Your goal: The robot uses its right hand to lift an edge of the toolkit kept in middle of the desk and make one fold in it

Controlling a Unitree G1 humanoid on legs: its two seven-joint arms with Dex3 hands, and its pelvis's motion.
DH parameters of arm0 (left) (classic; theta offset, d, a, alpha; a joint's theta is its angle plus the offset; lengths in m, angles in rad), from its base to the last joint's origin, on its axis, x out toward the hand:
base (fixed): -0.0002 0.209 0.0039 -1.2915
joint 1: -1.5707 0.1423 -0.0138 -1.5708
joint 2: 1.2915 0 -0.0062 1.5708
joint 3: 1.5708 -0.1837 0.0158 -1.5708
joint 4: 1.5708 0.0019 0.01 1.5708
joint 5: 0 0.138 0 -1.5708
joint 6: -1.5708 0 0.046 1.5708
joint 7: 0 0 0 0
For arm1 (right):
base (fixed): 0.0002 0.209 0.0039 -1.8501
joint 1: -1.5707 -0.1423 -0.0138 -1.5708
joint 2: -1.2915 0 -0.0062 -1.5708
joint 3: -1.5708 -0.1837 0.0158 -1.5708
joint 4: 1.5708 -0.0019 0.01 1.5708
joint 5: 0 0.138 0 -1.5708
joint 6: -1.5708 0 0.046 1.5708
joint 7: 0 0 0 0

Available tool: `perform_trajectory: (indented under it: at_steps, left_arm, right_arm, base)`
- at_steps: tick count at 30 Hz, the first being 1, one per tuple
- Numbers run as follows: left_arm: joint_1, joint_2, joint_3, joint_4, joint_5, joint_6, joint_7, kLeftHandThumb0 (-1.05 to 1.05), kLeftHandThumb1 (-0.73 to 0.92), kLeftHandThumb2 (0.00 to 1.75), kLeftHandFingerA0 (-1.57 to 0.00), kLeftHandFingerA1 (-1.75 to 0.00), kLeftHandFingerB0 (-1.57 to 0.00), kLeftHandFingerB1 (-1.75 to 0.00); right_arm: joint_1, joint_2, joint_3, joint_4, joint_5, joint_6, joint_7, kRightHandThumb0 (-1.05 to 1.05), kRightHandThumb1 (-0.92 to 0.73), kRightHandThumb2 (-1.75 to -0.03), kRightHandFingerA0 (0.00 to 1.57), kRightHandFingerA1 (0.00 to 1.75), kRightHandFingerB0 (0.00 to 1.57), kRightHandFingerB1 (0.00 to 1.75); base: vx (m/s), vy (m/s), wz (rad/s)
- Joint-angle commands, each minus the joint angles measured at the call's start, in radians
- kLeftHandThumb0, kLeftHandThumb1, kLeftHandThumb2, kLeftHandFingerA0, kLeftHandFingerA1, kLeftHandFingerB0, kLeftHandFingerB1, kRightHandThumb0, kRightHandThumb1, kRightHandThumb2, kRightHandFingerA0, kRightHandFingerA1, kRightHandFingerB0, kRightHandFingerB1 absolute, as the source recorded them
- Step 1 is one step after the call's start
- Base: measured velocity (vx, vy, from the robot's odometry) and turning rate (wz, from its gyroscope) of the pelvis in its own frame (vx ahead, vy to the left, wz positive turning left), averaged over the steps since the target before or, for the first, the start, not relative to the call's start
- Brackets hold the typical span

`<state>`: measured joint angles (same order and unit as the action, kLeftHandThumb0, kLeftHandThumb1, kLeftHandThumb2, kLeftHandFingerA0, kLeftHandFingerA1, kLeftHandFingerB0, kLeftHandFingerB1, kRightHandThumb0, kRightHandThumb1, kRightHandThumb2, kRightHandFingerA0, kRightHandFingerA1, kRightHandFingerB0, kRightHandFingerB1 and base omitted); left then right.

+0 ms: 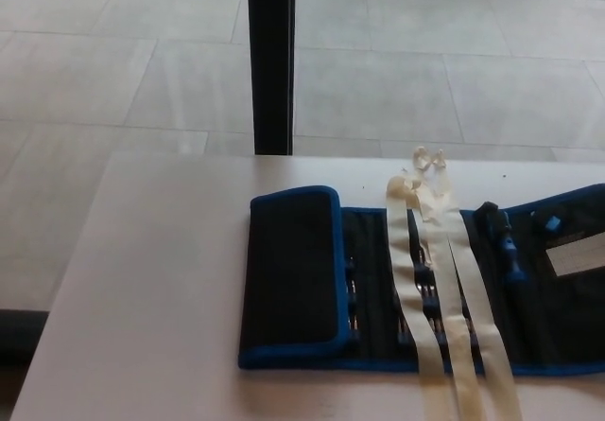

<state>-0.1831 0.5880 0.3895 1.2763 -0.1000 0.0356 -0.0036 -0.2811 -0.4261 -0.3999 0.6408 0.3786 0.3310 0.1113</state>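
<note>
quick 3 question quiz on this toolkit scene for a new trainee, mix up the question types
1. True or false: the left end of the toolkit is already folded over onto itself.
2. Multiple choice: the three cream straps lie A) beside the toolkit on the bare desk, B) across the open toolkit, C) rolled up on the floor.
3. Short answer: is either robot hand visible in the head view?

Key
1. True: a black flap with blue trim covers the left part, while tools show in the open part to the right.
2. B.
3. No, neither hand shows; only the desk, toolkit and floor are seen.
</note>
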Motion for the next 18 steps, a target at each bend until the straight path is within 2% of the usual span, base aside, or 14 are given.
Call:
perform_trajectory:
  at_steps: [1, 2, 3, 4, 5, 7, 8, 11, 12, 13, 14, 15, 18]
  left_arm:
    - [0.004, 0.020, -0.010, 0.000, 0.002, 0.005, 0.002, -0.71, 0.86, 0.65, -0.55, -0.71, -0.51, -0.70]
    - [0.006, 0.021, -0.011, 0.001, 0.002, 0.002, -0.001, -0.70, 0.86, 0.65, -0.55, -0.71, -0.50, -0.65]
    - [0.007, 0.022, -0.013, 0.005, 0.005, -0.001, -0.001, -0.72, 0.87, 0.66, -0.57, -0.71, -0.52, -0.63]
    - [0.006, 0.023, -0.017, 0.008, 0.008, 0.000, 0.001, -0.72, 0.87, 0.66, -0.57, -0.71, -0.52, -0.63]
    - [0.006, 0.022, -0.017, 0.008, 0.007, -0.002, 0.002, -0.72, 0.87, 0.65, -0.56, -0.70, -0.52, -0.64]
    - [0.004, 0.022, -0.018, 0.008, 0.005, 0.002, 0.003, -0.70, 0.86, 0.65, -0.56, -0.69, -0.51, -0.64]
    - [0.004, 0.022, -0.018, 0.007, 0.004, 0.003, 0.003, -0.71, 0.86, 0.65, -0.55, -0.69, -0.49, -0.61]
    - [0.005, 0.024, -0.020, 0.009, 0.005, 0.003, -0.001, -0.71, 0.86, 0.65, -0.54, -0.68, -0.49, -0.63]
    - [0.007, 0.026, -0.020, 0.007, 0.005, 0.003, -0.003, -0.71, 0.87, 0.66, -0.53, -0.69, -0.45, -0.59]
    - [0.009, 0.027, -0.021, 0.003, 0.005, 0.002, -0.007, -0.71, 0.87, 0.65, -0.52, -0.69, -0.46, -0.59]
    - [0.009, 0.027, -0.020, 0.003, 0.002, 0.001, -0.010, -0.71, 0.87, 0.66, -0.51, -0.68, -0.43, -0.56]
    - [0.009, 0.027, -0.020, 0.004, 0.002, -0.001, -0.011, -0.72, 0.87, 0.65, -0.52, -0.67, -0.44, -0.56]
    - [0.016, 0.028, -0.024, 0.005, 0.005, -0.007, -0.013, -0.73, 0.87, 0.66, -0.53, -0.68, -0.45, -0.57]
  right_arm:
    - [-0.010, 0.010, 0.030, -0.032, -0.006, 0.082, 0.031, -0.59, -0.75, -0.63, 0.59, 0.52, 0.40, 0.41]
    - [-0.017, 0.011, 0.036, -0.048, -0.002, 0.099, 0.034, -0.59, -0.75, -0.63, 0.59, 0.50, 0.42, 0.41]
    - [-0.027, 0.014, 0.051, -0.083, 0.005, 0.123, 0.047, -0.61, -0.59, -0.94, 0.49, 0.61, 0.37, 0.54]
    - [-0.033, 0.016, 0.065, -0.116, 0.012, 0.136, 0.064, -0.61, -0.59, -0.94, 0.49, 0.61, 0.37, 0.54]
    - [-0.035, 0.019, 0.066, -0.152, 0.036, 0.168, 0.081, -0.60, -0.75, -0.63, 0.51, 0.49, 0.42, 0.41]
    - [-0.036, 0.019, 0.086, -0.208, 0.044, 0.211, 0.096, -0.60, -0.74, -0.62, 0.53, 0.46, 0.41, 0.39]
    - [-0.046, 0.029, 0.095, -0.241, 0.051, 0.244, 0.085, -0.60, -0.59, -0.92, 0.51, 0.59, 0.36, 0.52]
    - [-0.044, 0.049, 0.112, -0.319, 0.072, 0.303, 0.080, -0.61, -0.60, -0.92, 0.48, 0.58, 0.35, 0.52]
    - [-0.040, 0.057, 0.110, -0.331, 0.077, 0.316, 0.075, -0.56, -0.78, -0.62, 0.55, 0.48, 0.40, 0.40]
    - [-0.040, 0.067, 0.105, -0.346, 0.086, 0.338, 0.064, -0.58, -0.62, -0.93, 0.47, 0.59, 0.35, 0.53]
    - [-0.040, 0.074, 0.099, -0.349, 0.088, 0.347, 0.053, -0.56, -0.77, -0.61, 0.54, 0.49, 0.42, 0.40]
    - [-0.037, 0.080, 0.095, -0.351, 0.087, 0.350, 0.046, -0.57, -0.63, -0.96, 0.49, 0.61, 0.35, 0.53]
    - [-0.027, 0.088, 0.078, -0.362, 0.092, 0.376, 0.040, -0.57, -0.64, -0.95, 0.48, 0.60, 0.33, 0.53]
  base:
    - [0.00, 0.000, 0.00]
    - [0.00, 0.000, 0.00]
    - [0.00, 0.000, 0.00]
    - [0.00, 0.000, 0.00]
    - [0.00, 0.000, 0.00]
    - [0.00, 0.000, 0.00]
    - [0.00, 0.000, 0.00]
    - [0.00, 0.000, 0.00]
    - [0.00, 0.000, 0.00]
    - [0.00, 0.000, 0.00]
    - [0.00, 0.000, 0.00]
    - [0.00, 0.000, 0.00]
    - [0.00, 0.000, 0.00]
